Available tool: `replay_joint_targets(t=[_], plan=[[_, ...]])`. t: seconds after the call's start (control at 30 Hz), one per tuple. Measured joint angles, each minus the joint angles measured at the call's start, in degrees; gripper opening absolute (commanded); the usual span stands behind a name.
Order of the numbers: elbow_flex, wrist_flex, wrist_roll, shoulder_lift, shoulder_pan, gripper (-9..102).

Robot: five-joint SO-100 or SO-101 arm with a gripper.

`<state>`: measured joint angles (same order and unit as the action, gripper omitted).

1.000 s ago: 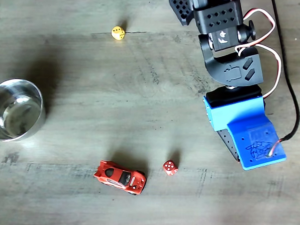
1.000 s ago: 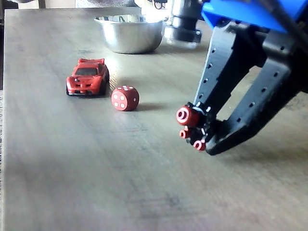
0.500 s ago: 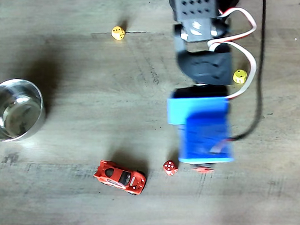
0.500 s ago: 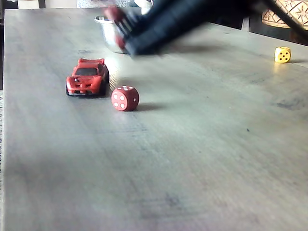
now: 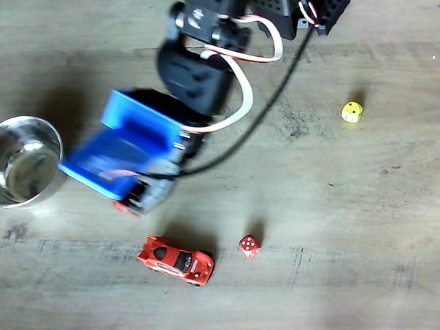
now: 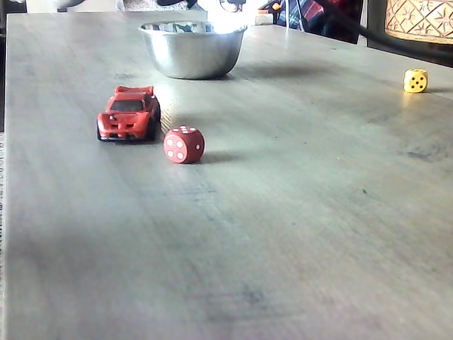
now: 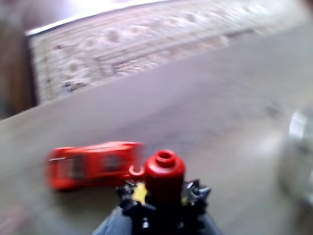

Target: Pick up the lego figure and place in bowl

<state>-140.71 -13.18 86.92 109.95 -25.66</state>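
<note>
The lego figure [image 7: 164,177] is held clamped in the closed pincer [image 7: 163,205], aloft beside the bowl [image 5: 21,160]. The pincer should be centred over the bowl, clear of the red car [image 5: 176,259], before release.

bowl [image 7: 299,156] blurred, cut off at right, red car [image 7: 93,164] smeared
</note>
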Motion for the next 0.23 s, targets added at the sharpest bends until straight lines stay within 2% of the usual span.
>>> replay_joint_targets(t=[0.23], plan=[[3.5,0.0,0.0,0.0,-10.3,0]])
